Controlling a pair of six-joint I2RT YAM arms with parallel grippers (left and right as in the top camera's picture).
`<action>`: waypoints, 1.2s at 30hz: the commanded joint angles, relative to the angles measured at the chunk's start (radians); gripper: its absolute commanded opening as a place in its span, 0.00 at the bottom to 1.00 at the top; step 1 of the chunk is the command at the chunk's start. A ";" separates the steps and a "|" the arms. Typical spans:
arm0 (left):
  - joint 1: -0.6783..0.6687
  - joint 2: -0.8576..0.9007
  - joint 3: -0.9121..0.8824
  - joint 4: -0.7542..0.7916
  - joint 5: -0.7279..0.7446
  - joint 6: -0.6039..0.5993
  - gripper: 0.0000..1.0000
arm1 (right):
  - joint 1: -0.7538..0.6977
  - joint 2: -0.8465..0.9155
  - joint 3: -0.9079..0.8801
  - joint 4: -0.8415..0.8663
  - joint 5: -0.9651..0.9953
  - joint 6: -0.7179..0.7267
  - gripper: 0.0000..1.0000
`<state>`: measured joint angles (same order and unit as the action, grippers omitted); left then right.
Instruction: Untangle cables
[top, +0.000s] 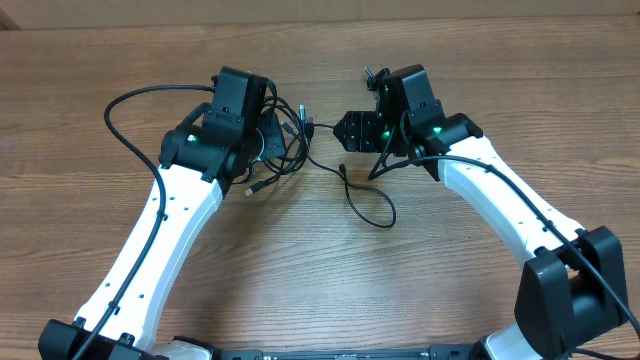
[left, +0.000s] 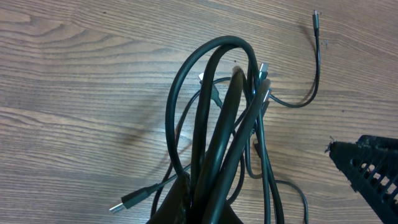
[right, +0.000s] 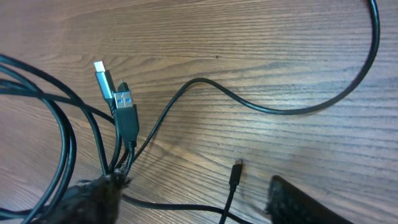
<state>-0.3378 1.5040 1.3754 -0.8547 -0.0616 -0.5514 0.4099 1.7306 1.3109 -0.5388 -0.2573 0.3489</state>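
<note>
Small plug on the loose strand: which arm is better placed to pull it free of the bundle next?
Probably right. The left gripper is shut on the cable bundle, anchoring it. The right gripper stands open, with the small plug lying on the table below it.

The left gripper (left: 194, 210) at the bottom edge pinches a bundle of black cables (left: 214, 112) looping up the frame over the wooden table (left: 74, 93); one plug (left: 124, 202) lies lower left, another plug (left: 316, 14) top right, the right gripper's ribbed finger (left: 370, 168) apart at the right
</note>
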 joint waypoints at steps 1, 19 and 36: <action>0.005 -0.002 0.006 0.002 -0.016 -0.009 0.04 | -0.002 -0.027 0.026 -0.003 0.010 -0.005 0.80; 0.005 -0.002 0.006 0.116 0.582 0.558 0.04 | -0.002 -0.027 0.026 -0.040 -0.017 -0.089 0.93; 0.097 -0.002 0.006 0.024 0.156 0.169 0.04 | -0.003 -0.027 0.026 -0.039 -0.005 -0.088 0.93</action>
<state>-0.2668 1.5040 1.3754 -0.8284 0.1997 -0.2279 0.4080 1.7306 1.3109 -0.5797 -0.2619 0.2684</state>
